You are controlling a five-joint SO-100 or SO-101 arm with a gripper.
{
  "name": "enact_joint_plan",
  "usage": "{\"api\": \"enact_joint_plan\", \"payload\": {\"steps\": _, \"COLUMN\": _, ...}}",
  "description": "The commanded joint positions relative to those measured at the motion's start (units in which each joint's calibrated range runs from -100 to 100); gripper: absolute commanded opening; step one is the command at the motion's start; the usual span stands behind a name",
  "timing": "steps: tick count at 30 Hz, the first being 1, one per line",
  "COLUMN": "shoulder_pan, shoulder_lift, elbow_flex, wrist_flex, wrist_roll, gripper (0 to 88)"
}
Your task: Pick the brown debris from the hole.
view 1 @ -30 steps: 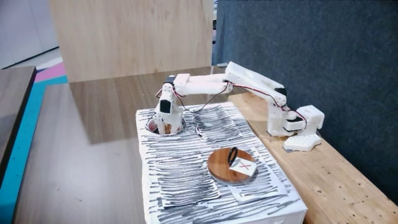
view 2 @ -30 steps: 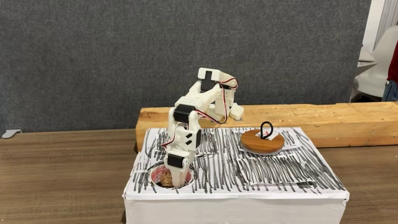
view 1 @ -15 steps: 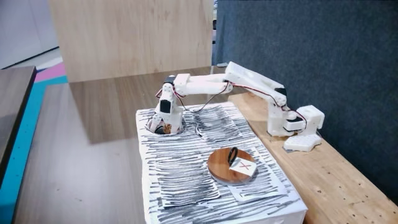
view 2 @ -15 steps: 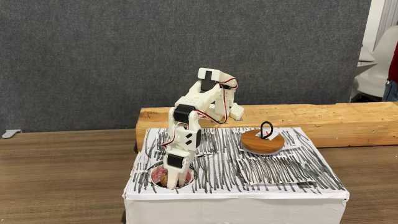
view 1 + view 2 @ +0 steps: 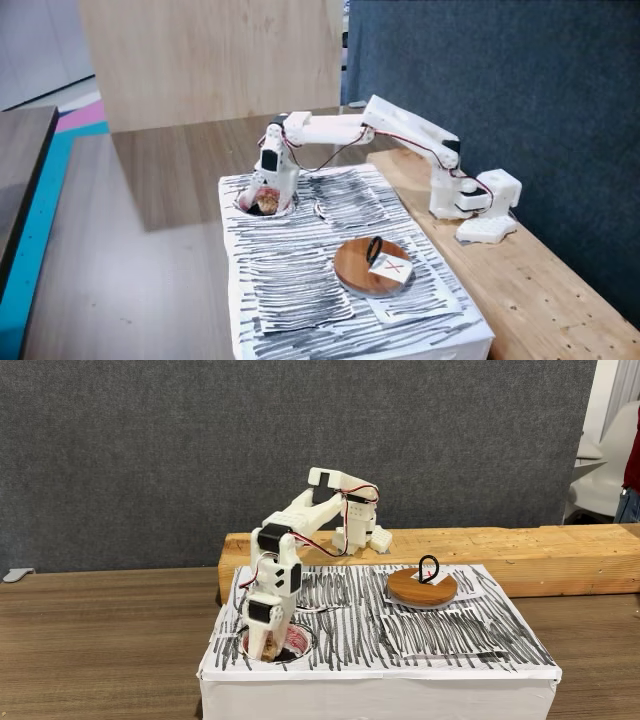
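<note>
The hole (image 5: 246,204) (image 5: 299,644), round with a pinkish-white rim, is cut in the near-left corner of the black-and-white streaked box top (image 5: 320,270) (image 5: 440,630). My white gripper (image 5: 268,199) (image 5: 267,650) points down at the hole's mouth. The brown debris (image 5: 266,205) (image 5: 268,652), a small tan lump, sits between the fingertips at rim level. The jaws are partly open. The inside of the hole is dark and mostly hidden by the gripper.
A flat round wooden disc (image 5: 360,268) (image 5: 412,591) with a black ring and a white card marked with a red X lies on the box top. The arm's base (image 5: 455,195) stands on a wooden beam (image 5: 500,550) behind the box.
The gripper has shifted slightly, with the upper arm lifted. The brown lump now shows at the rim between the fingertips.
</note>
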Motion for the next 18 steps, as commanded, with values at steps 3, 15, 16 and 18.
{"api": "enact_joint_plan", "payload": {"steps": 3, "shoulder_pan": 4.6, "shoulder_lift": -1.0, "elbow_flex": -0.6, "wrist_flex": 0.0, "wrist_roll": 0.3, "gripper": 26.1}}
{"api": "enact_joint_plan", "payload": {"steps": 15, "shoulder_pan": 4.2, "shoulder_lift": -1.0, "elbow_flex": -0.6, "wrist_flex": 0.6, "wrist_roll": 0.3, "gripper": 22.9}}
{"api": "enact_joint_plan", "payload": {"steps": 16, "shoulder_pan": 4.2, "shoulder_lift": -1.0, "elbow_flex": -0.6, "wrist_flex": 0.6, "wrist_roll": 0.3, "gripper": 20.7}}
{"api": "enact_joint_plan", "payload": {"steps": 18, "shoulder_pan": 4.2, "shoulder_lift": -1.0, "elbow_flex": -0.6, "wrist_flex": 0.6, "wrist_roll": 0.3, "gripper": 14.6}}
